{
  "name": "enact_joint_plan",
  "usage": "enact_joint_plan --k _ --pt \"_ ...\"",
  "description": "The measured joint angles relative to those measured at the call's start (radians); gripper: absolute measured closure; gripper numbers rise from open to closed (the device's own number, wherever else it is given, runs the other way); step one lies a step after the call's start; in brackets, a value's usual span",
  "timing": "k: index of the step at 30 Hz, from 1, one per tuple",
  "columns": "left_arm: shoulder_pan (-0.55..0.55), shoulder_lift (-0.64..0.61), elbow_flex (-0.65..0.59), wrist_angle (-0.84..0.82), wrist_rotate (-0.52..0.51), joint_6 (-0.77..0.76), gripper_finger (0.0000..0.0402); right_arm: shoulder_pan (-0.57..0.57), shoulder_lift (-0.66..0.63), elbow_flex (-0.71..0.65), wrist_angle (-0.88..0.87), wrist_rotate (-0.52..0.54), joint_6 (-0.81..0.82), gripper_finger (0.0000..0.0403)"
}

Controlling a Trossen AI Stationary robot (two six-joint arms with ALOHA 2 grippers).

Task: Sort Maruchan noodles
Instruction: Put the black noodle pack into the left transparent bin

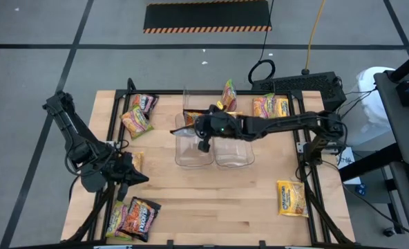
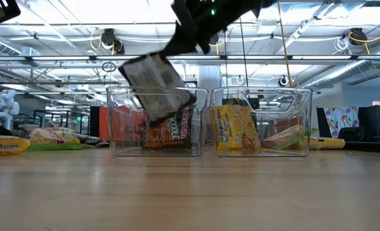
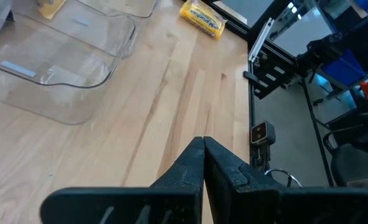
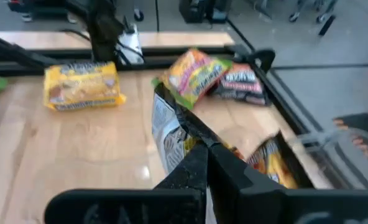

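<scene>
right gripper (image 1: 203, 128): jaws pinching one noodle packet (image 2: 156, 86) by its edge; pale printed back faces the low cam; packet hangs tilted below the jaws, its lower corner already inside the left bin (image 1: 194, 153)

step in hand (my read): dropping this packet into the left bin; nearly done

doing it well: keep the pinch till more of the packet sits below the rim; it hangs skewed, so a corner could catch on the bin wall or rim; ease it down toward the bin middle, then let go; a high release prob. leaves it propped on the rim or tips it out; bin is light clear plastic, so don't nudge it w/ the fingers

left gripper (image 3: 203, 163): jaws pressed together, nothing betw. them; parked over bare table, well apart from the bins; ahead of its jaws a yellow packet (image 3: 202, 19) near the table edge

left bin: directly under the right jaws; holds dark brown/orange packets (image 2: 167, 131) standing on edge

right bin (image 2: 262, 122): just beside the left one, to one side of the right jaws; holds a yellow packet upright (image 2: 233, 130) plus a pink-green one (image 2: 286, 136) leaning; can't tell how many in all

loose packets: pink-green and dark ones (image 4: 218, 76) and another yellow one (image 4: 81, 86) on the table beyond the right jaws; more by the left gripper (image 1: 135, 216); so sorting is far from over by my guess
</scene>
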Motion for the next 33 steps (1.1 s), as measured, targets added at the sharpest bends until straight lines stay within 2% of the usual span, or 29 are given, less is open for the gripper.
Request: enact_joint_plan --k 6,13,21,33 --pt "0.000 0.000 0.000 0.000 -0.002 -0.008 0.0394 -0.057 0.002 -0.094 0.132 -0.102 0.047 0.0403" --pt "0.000 0.000 0.000 0.000 -0.013 -0.034 0.0394 -0.106 0.002 -0.209 0.275 -0.167 0.142 0.0403" --pt "0.003 0.000 0.000 0.000 -0.018 -0.044 0.0394 -0.143 0.013 -0.230 0.280 -0.269 0.180 0.0403" --pt "0.003 0.000 0.000 0.000 -0.027 -0.062 0.0394 -0.224 0.040 -0.229 0.270 -0.264 0.259 0.0403"
